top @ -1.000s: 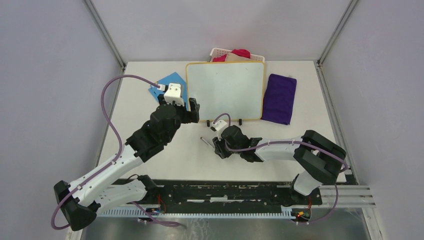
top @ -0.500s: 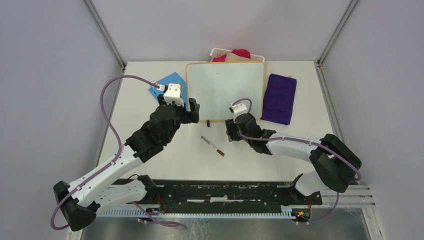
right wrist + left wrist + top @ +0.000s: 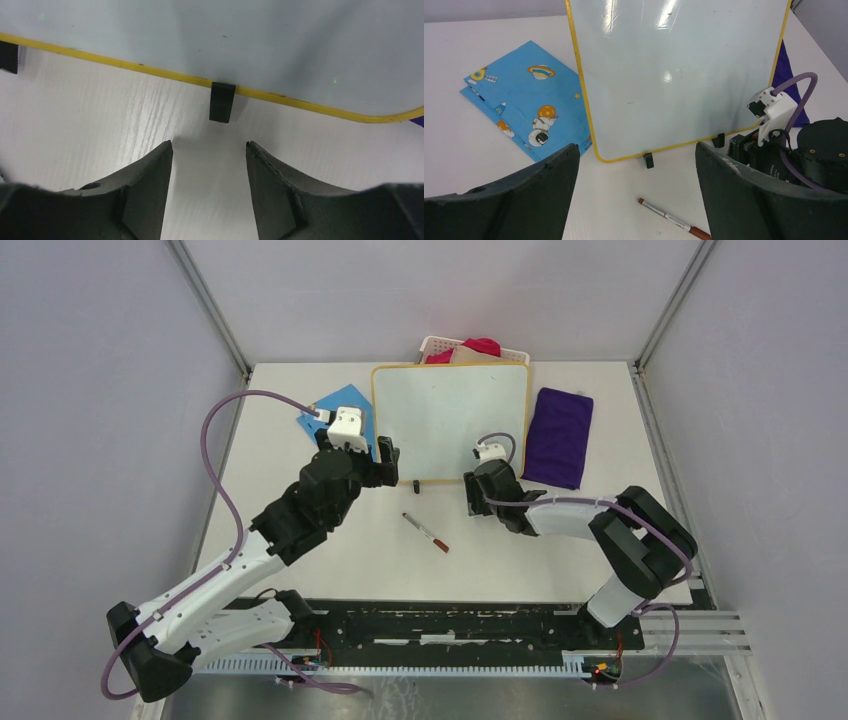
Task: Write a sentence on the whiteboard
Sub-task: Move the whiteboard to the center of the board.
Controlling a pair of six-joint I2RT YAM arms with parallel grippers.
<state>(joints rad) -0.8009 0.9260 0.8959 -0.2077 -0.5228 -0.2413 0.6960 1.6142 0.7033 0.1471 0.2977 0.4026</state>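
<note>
The whiteboard (image 3: 450, 415) stands at the back of the table, white with a yellow frame and small black feet. Its face is blank; no sentence shows on it. It fills the top of the left wrist view (image 3: 679, 75) and of the right wrist view (image 3: 225, 35). A dark-red capped marker (image 3: 425, 532) lies loose on the table in front of the board, also in the left wrist view (image 3: 671, 220). My left gripper (image 3: 388, 462) is open and empty at the board's lower left corner (image 3: 636, 150). My right gripper (image 3: 476, 486) is open and empty (image 3: 209, 144), just before a black foot (image 3: 222, 101) on the board's lower edge.
A blue printed card (image 3: 335, 410) lies left of the board, under my left wrist. A purple cloth (image 3: 558, 437) lies right of the board. A white basket (image 3: 470, 348) with red and pink items stands behind the board.
My right gripper was at the marker a second ago, left it lying on the table, and moved up and right to the board's lower edge. The left arm has not moved.
</note>
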